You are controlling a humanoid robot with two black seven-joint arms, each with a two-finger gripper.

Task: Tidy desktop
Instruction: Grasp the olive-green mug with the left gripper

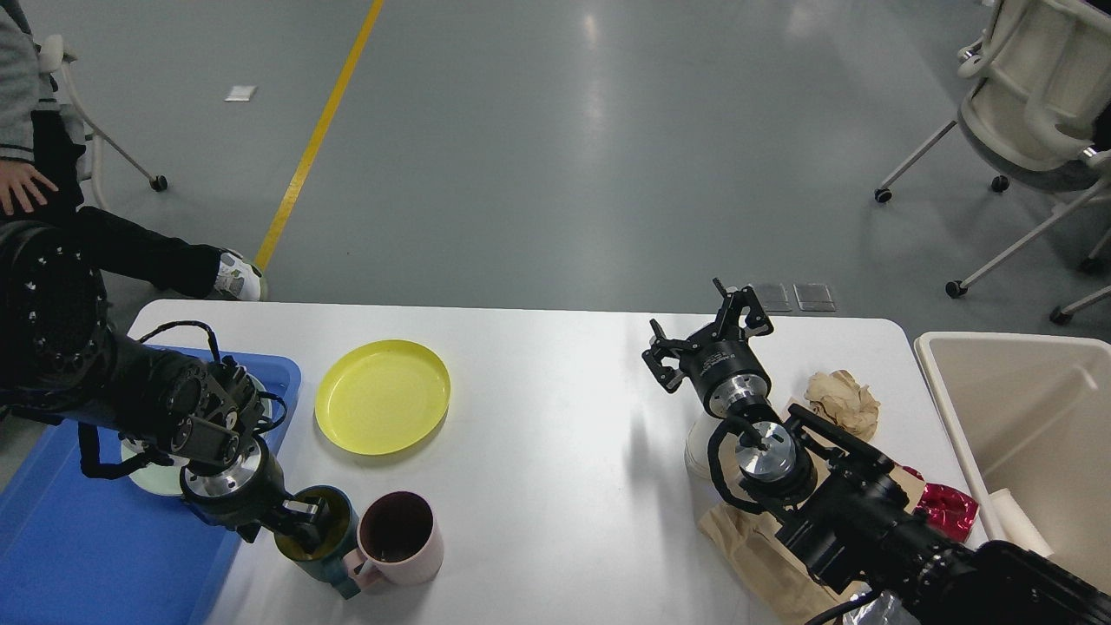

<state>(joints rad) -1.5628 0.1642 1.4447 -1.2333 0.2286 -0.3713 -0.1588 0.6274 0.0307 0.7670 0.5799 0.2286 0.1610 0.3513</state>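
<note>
The tabletop (538, 451) spreads beneath both my claws. My left claw (299, 518) pinches the rim of the teal mug (319, 538) near its front-left edge; my right claw (705, 334) hovers spread wide, empty.

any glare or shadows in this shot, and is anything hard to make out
Head view: soft overhead light, with pale glare streaks on the grey floor; the right hand, open, casts a faint blurred shadow on the desktop. The left hand is dark at the green mug, so its grip is unclear. Focus is sharp throughout.
</note>
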